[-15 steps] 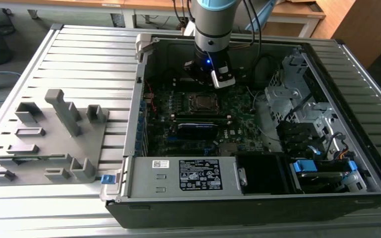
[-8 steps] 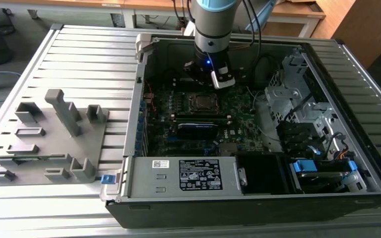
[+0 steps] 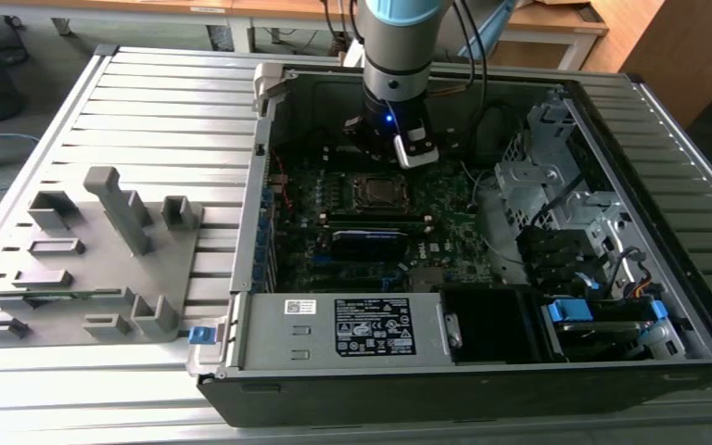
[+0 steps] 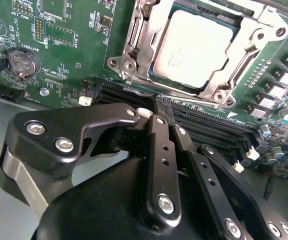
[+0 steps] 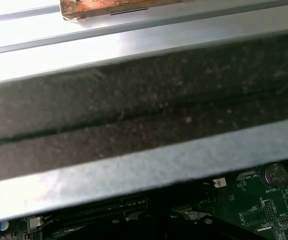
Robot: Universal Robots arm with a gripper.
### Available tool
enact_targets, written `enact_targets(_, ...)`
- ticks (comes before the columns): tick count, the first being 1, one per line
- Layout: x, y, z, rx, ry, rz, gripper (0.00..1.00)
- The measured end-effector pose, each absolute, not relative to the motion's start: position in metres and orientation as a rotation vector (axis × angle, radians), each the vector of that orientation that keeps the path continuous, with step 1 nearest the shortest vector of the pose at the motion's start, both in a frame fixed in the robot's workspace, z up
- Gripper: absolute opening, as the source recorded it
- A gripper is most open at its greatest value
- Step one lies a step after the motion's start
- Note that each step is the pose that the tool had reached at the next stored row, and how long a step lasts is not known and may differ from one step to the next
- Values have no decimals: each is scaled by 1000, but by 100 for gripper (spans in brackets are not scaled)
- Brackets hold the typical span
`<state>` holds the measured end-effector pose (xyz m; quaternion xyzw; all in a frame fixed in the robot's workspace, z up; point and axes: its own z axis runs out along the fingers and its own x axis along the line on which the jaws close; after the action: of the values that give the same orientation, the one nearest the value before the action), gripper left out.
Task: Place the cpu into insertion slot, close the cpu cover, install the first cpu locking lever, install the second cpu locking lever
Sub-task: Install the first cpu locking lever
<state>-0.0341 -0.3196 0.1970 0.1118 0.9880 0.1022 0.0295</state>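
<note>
The cpu [image 4: 194,47], a silver-grey square chip, lies seated in the insertion slot [image 3: 378,191] on the green motherboard. The silvery cpu cover [image 4: 138,37] lies flat around it as a frame. A thin metal locking lever [image 4: 204,100] runs along the socket's edge nearest my fingertips. My gripper [image 4: 162,104] hangs just beside the socket over the long black memory slots [image 4: 209,125]. Its black fingers [image 4: 159,150] are pressed together with nothing between them. In the exterior view my gripper [image 3: 387,153] hovers inside the open case, just beyond the socket.
The open computer case [image 3: 245,306] lies on a slatted metal table [image 3: 158,102]. A white-labelled power supply [image 3: 349,326] sits at its near side, drive cages [image 3: 554,176] at the exterior view's right. A grey fixture [image 3: 84,260] stands at the left. A coin battery [image 4: 23,62] sits on the board.
</note>
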Motion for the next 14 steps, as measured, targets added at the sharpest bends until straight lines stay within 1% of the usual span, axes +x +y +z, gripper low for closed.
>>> enact_targets(14,-34,-317,196,345,3047,316,10)
